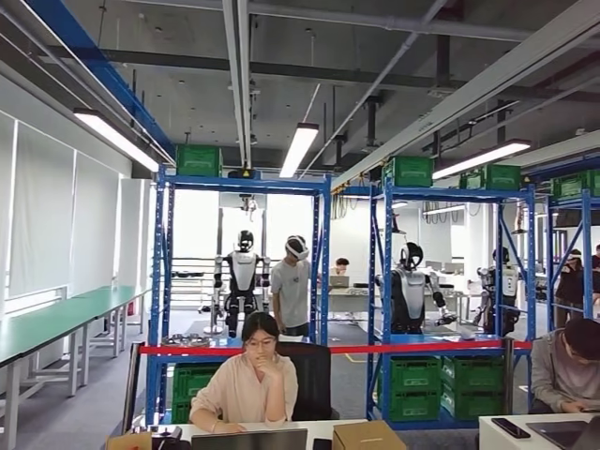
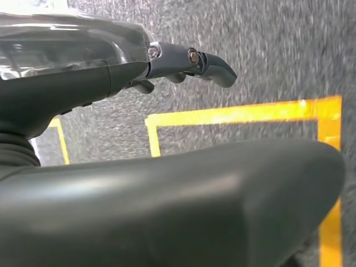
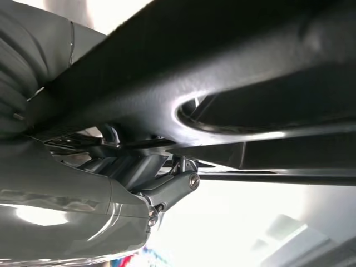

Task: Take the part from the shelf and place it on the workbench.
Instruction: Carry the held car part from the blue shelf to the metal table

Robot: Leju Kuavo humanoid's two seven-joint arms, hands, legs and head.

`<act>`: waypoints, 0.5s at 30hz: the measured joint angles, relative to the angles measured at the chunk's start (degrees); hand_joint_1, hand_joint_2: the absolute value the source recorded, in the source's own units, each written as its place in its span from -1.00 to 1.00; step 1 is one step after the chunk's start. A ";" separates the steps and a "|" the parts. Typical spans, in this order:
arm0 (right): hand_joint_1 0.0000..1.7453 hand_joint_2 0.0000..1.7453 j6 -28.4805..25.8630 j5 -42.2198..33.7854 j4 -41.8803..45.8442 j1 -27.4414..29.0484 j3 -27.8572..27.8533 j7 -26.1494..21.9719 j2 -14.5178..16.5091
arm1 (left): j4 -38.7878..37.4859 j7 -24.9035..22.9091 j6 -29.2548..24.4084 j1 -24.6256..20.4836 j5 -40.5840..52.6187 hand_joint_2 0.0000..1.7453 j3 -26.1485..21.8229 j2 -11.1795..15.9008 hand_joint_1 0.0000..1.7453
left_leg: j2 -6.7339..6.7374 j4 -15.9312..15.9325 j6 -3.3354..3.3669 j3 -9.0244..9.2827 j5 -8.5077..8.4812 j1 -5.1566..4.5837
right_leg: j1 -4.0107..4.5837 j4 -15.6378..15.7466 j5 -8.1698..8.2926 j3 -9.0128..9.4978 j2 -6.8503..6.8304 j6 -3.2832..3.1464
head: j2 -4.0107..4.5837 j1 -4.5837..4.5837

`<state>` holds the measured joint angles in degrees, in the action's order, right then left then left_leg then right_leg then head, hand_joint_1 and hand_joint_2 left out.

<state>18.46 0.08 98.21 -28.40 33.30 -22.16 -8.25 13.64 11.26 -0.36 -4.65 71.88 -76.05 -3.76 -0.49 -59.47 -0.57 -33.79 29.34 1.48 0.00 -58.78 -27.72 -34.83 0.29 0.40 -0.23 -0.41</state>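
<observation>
We look across a workshop toward two blue shelves: the left shelf (image 1: 240,183) and the right shelf (image 1: 453,192). A person (image 1: 249,384) sits at a white surface (image 1: 311,429) directly between us and the left shelf. A red tape (image 1: 333,349) stretches across both shelves at the height of the person's head. Other robots (image 1: 243,277) and a standing person (image 1: 292,286) are seen beyond the shelves.

Our left hand (image 2: 125,72) hangs over a grey floor (image 2: 260,50) marked with yellow lines (image 2: 235,114). Its fingers (image 2: 209,64) lie extended and hold nothing. Our right hand (image 3: 138,183) sits close under a dark curved body; we cannot tell whether its fingers are spread or curled.

Green crates (image 1: 442,384) stand on the bottom level of the right shelf, and more green crates (image 1: 198,159) sit on top of both shelves; their contents are hidden. Round metal pieces (image 1: 186,339) lie on a level of the left shelf; we cannot tell whether one is the part.
</observation>
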 joint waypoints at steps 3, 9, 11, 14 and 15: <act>1.00 1.00 0.12 -0.58 -3.74 -7.05 -1.62 2.84 0.66 | -0.01 0.33 0.63 -0.18 0.68 1.00 0.60 0.00 -1.00 | 0.03 -5.18 -0.30 -2.41 3.25 -0.05 | -0.22 1.22 0.56 0.61 -0.20 -0.92 | 0.02 0.01; 1.00 1.00 0.44 -0.48 -15.94 -18.22 -2.53 6.56 1.78 | -0.01 1.06 1.35 -0.21 1.44 1.00 1.41 0.00 -1.00 | 0.13 -8.97 -0.29 -5.48 1.34 -0.13 | 0.15 0.85 0.11 0.92 -0.18 -1.11 | 0.04 0.01; 1.00 1.00 0.20 0.19 -19.91 -21.42 -2.55 7.13 2.20 | -0.01 1.14 1.59 -0.34 1.62 1.00 1.62 0.00 -1.00 | 0.28 -2.69 -0.04 -2.84 -1.58 -0.21 | 0.36 0.26 -0.32 0.79 -0.11 -0.73 | 0.04 -0.01; 1.00 1.00 -0.44 2.17 -25.16 -24.93 -2.39 8.06 2.67 | -0.01 1.27 1.75 -0.43 1.96 1.00 2.07 -0.01 -1.00 | 0.13 -0.70 0.51 -2.17 -1.64 -0.36 | 0.54 -0.22 -0.48 0.39 -0.16 -0.24 | 0.03 0.00; 1.00 1.00 -0.94 3.42 -26.63 -25.75 -2.27 8.25 2.83 | -0.01 1.36 1.83 -0.40 2.04 1.00 2.20 -0.04 -1.00 | 0.06 -0.66 0.69 -2.15 -1.69 -0.27 | 0.50 -0.28 -0.65 0.38 -0.19 -0.04 | 0.03 0.01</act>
<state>17.52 3.50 71.58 -54.15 31.03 -13.91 -5.43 13.63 12.62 1.47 -5.05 73.92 -73.85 -3.80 -0.43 -60.13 0.12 -35.94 27.65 1.20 0.50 -59.05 -28.37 -34.44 0.10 0.36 -0.20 -0.40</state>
